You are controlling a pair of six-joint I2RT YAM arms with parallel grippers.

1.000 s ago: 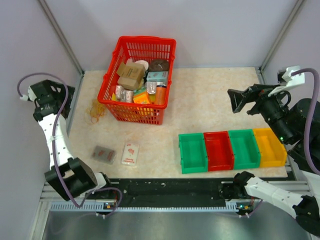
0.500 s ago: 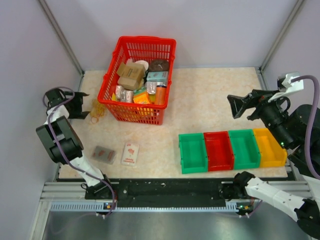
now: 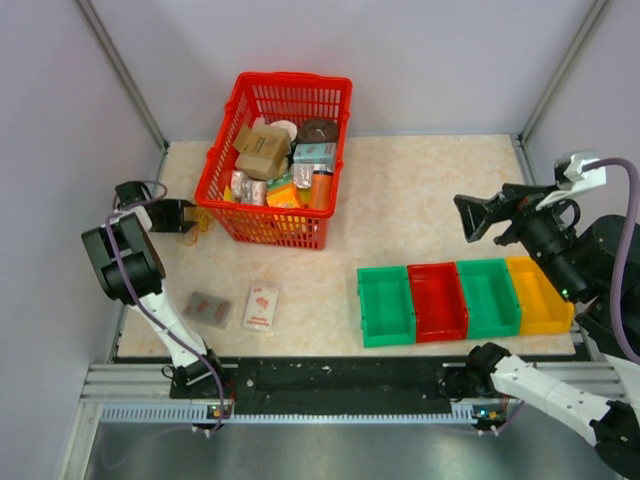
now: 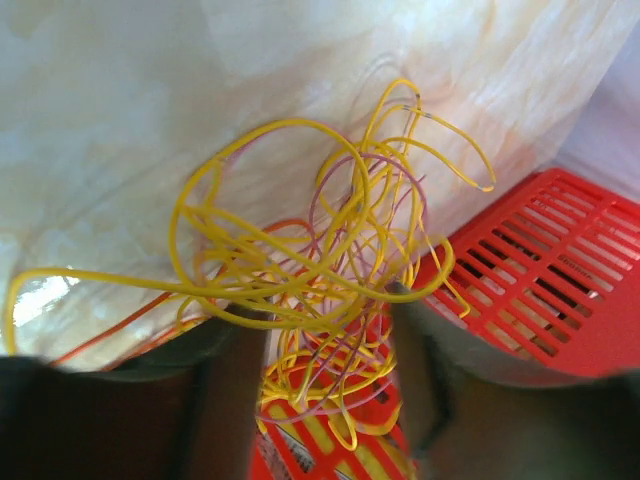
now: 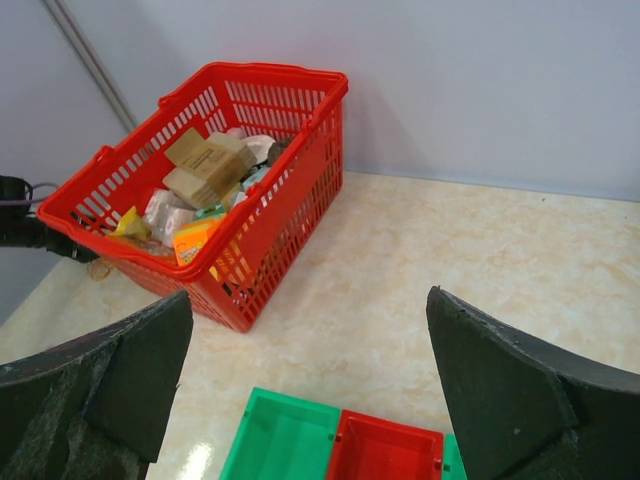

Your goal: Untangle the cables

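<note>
Yellow cables now lie between your left fingers, just swung in beside the basket, parted and ready to pinch; right fingers gape wide, empty.

Cables: a loose tangle of hair-thin loops, mostly yellow with a few orange and pinkish-red strands, all intertwined. It rests on the desk at far left, just beside the red basket.

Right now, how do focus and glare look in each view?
Left wrist: cables mostly sharp, left claw dark and blurred, a glare patch on the table. Right wrist: basket crisp, right claw soft. Top external: evenly lit, sharp.
</note>
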